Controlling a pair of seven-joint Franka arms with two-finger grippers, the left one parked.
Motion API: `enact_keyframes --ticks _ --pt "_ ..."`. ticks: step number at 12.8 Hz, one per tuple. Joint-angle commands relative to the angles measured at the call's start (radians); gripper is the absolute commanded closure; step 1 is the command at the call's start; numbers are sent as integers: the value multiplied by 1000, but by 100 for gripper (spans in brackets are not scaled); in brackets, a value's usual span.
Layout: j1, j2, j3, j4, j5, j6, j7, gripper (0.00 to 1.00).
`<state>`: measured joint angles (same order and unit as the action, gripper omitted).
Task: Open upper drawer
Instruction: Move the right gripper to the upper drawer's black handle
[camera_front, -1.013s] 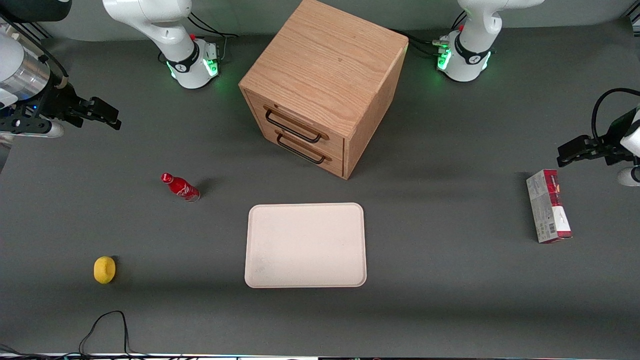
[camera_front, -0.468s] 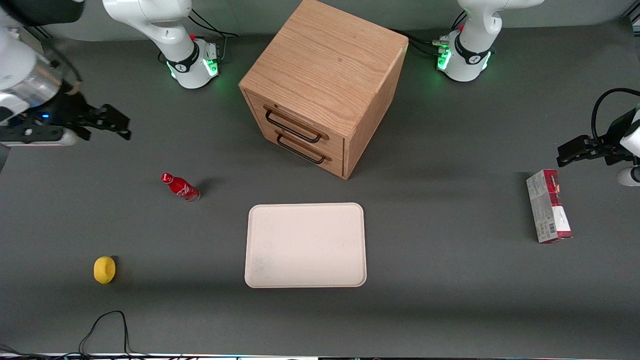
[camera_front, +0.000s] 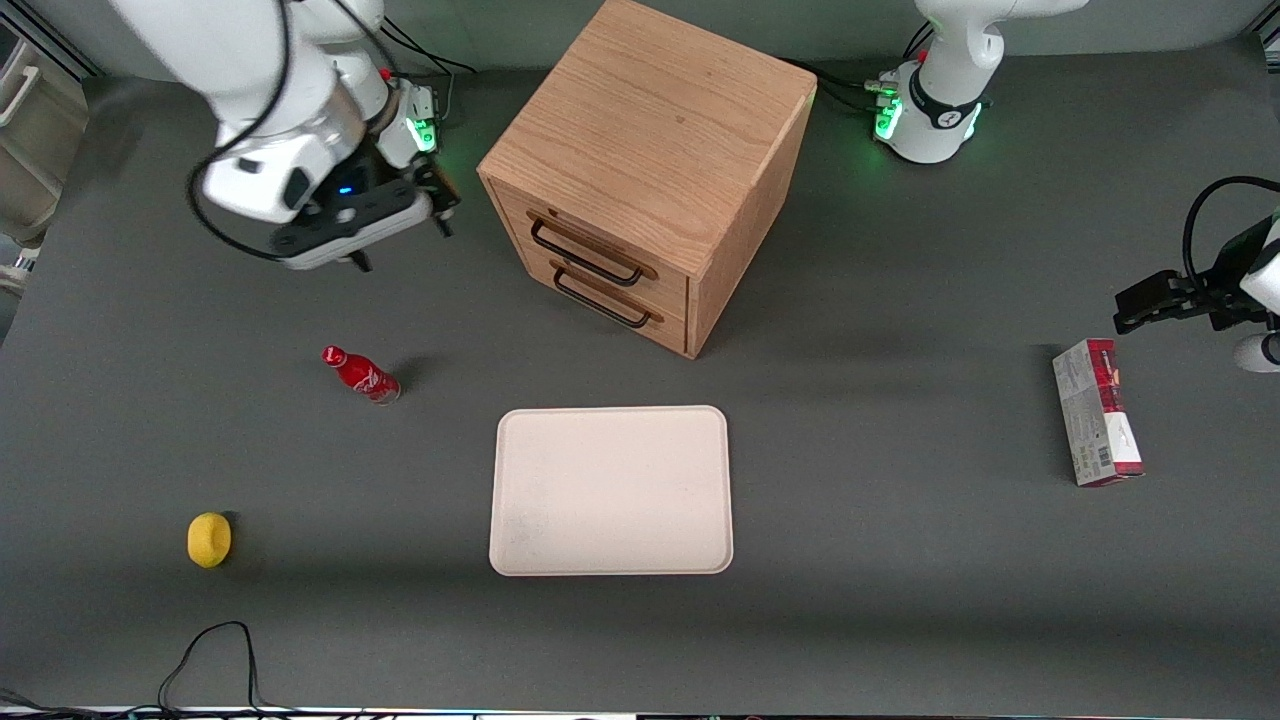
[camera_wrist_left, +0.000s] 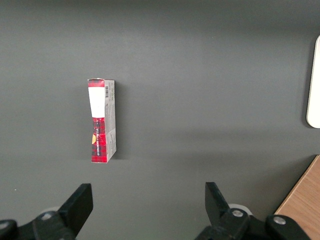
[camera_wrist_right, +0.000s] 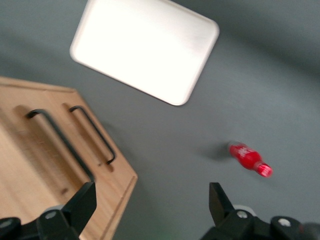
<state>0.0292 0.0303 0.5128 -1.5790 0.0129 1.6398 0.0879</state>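
Here, from the front, my hand (camera_front: 440, 205) hangs above the desk (camera_front: 900, 560) beside the cabinet (camera_front: 650, 130), toward my end, touching nothing. The upper drawer (camera_front: 590, 245) sits shut above the lower drawer (camera_front: 610, 290).

At my wrist, my fingers (camera_wrist_right: 80, 205) stand apart, the upper drawer's handle (camera_wrist_right: 60, 142) well below and to the left.

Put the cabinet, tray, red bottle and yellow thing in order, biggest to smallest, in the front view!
1. Oak cabinet, though it is tall and reaches nearer the camera
2. Pale tray
3. Red bottle
4. Yellow object, close to the bottle

The gripper, open, hovers beside the cabinet.
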Motion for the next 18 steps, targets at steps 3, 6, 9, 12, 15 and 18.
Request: enact_keyframes --ticks 3,6,9,12,15,18 --pt "3 69 94 54 7 -40 -45 0" --pt "3 175 176 48 27 -25 -59 0" --pt "9 258 214 -10 19 113 -123 0" --pt "11 289 216 -49 18 158 -206 0" --pt "9 289 216 -96 -11 182 -243 0" --pt "5 289 214 -134 -40 216 -307 0"
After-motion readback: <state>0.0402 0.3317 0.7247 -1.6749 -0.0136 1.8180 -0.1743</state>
